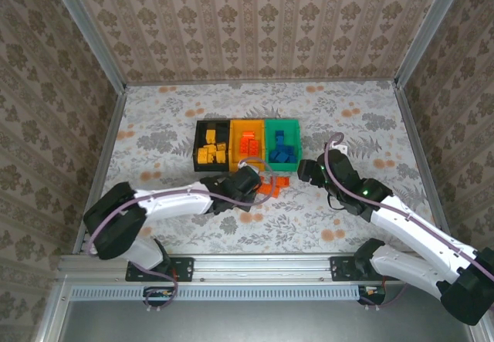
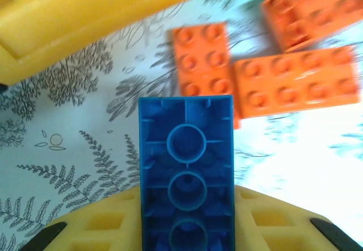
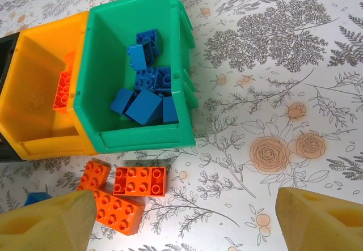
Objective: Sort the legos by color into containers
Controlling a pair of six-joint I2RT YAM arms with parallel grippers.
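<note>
Floral-patterned cloth covers the table (image 1: pixel 154 141), boxed in by papered walls (image 1: pixel 255 25). Three bins stand in a row at its middle: the black bin (image 1: pixel 196 145) with yellow bricks (image 1: pixel 210 153), the yellow bin (image 1: pixel 247 128) with orange ones, and the green bin (image 3: pixel 136 140) with blue ones. Just in front of them the left end effector (image 1: pixel 255 180) is clenched on a blue brick (image 2: pixel 186 166), its hollow underside facing the wrist camera, and loose orange bricks (image 2: pixel 295 81) lie on the table just beyond. The right end effector (image 3: pixel 184 225) hangs released near the green bin, with nothing between its fingers. The step in hand, as I judge it, is picking up the blue brick. Next it needs lifting clear of the orange pieces and carrying over the green bin's near wall — then letting go.
</note>
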